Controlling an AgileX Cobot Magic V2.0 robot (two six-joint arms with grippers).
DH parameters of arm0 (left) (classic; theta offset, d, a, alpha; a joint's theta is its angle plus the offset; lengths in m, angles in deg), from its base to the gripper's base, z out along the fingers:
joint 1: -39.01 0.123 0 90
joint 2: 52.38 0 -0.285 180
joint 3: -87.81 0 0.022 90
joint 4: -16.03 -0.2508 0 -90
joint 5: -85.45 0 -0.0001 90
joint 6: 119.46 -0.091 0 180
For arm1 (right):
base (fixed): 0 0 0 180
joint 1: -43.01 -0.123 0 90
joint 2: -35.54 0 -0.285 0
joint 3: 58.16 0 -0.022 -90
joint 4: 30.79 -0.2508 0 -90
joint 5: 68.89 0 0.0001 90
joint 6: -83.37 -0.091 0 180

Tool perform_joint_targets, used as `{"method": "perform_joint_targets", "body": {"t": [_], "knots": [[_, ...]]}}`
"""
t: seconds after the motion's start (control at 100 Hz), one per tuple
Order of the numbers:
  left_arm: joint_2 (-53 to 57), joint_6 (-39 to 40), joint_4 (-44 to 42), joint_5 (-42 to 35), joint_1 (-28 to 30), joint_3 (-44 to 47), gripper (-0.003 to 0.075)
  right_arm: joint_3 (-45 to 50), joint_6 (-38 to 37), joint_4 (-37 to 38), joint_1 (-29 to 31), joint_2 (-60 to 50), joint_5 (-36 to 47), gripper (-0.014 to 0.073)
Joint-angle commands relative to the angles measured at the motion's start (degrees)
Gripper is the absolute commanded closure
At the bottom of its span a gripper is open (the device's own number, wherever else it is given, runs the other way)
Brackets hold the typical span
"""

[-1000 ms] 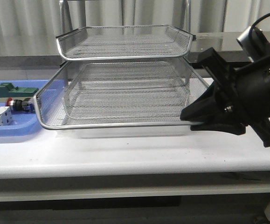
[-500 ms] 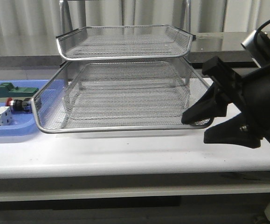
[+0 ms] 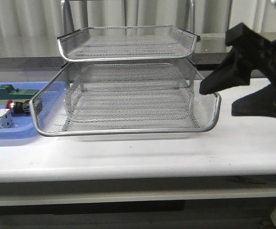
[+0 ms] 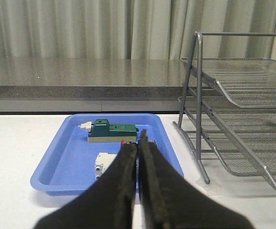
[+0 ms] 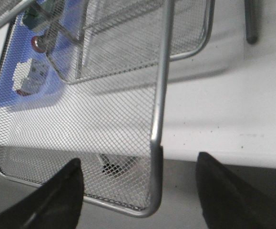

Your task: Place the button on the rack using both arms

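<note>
A: Left pincer is pressed together, empty. The button lies just past its tips in the blue tray, between a green block and a white part.

B: Right pincer is spread beside the rack's pulled-out tray corner. Button's probably light, rigid, roll-prone; I'd pinch the black body, not the slick red head.

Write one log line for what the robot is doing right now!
stage: tray pulled out | right gripper: open, at rack corner | left gripper: shut, empty | button: in blue tray
</note>
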Motion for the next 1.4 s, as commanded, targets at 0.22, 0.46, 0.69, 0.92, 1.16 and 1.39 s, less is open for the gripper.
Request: {"method": "perform_joint_targets", "body": {"t": [0.22, 0.46, 0.69, 0.92, 1.16, 1.39], "knots": [[1.91, 0.45, 0.43, -4.66, 0.38, 2.65, 0.0716, -0.98, -11.39, 16.15, -0.05, -13.89, 3.68, 0.0084], [1.91, 0.45, 0.43, -4.66, 0.38, 2.65, 0.0716, -2.89, -31.66, 41.04, 3.8, -21.28, -2.22, 0.0084], [1.91, 0.45, 0.43, -4.66, 0.38, 2.65, 0.0716, -10.79, -52.34, 72.0, 11.33, -25.3, -17.81, 0.0085], [1.91, 0.45, 0.43, -4.66, 0.38, 2.65, 0.0716, -13.94, -63.27, 88.88, 12.59, -34.31, -20.9, 0.0085], [1.91, 0.45, 0.43, -4.66, 0.38, 2.65, 0.0716, -13.89, -65.07, 93.46, 12.59, -43.17, -26.06, 0.0085], [1.91, 0.45, 0.43, -4.66, 0.38, 2.65, 0.0716, -13.89, -65.07, 93.46, 12.59, -46.49, -29.02, 0.0184]]}}
